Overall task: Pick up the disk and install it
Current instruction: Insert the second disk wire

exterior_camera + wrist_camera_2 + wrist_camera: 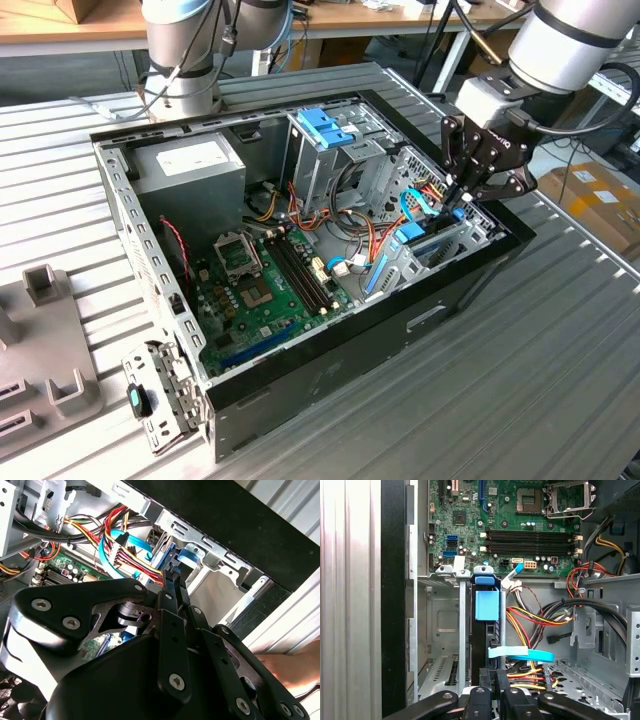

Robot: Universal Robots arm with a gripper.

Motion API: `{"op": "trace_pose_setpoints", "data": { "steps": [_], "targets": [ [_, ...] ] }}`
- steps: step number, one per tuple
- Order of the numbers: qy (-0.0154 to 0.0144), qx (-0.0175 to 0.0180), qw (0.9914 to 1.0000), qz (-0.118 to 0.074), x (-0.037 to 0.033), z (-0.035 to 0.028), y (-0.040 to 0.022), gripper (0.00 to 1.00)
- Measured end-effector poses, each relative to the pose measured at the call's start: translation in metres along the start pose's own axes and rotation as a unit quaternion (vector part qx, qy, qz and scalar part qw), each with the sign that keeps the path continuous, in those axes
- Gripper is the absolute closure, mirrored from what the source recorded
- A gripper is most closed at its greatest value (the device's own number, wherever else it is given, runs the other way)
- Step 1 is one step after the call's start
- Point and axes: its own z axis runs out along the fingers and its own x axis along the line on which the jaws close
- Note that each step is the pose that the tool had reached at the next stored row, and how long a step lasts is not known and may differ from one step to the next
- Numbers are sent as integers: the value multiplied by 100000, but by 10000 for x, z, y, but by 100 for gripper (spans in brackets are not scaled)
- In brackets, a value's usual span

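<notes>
Slatted metal bench (560,330) carries an open computer case (330,370). Nearest, the gripper (496,676) has its fingers drawn together on the top edge of the disk (486,605), which stands on edge, partly down the drive bay (440,630). Beside the bay, a blue cable (525,654) and coloured wires (530,625) crowd close; likely snag or pinch. Beyond the bay, motherboard (510,525). A tilted disk could jam its blue rails.

The disk (486,630), blue-railed, stands on edge in the metal bay (442,630) at the computer case's (330,375) front end.
</notes>
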Motion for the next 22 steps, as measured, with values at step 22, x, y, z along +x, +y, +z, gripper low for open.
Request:
{"op": "trace_pose_setpoints", "data": {
  "steps": [22],
  "targets": [
    [-2,-1,100000,-18,-40,51,32,84]
  ]
}}
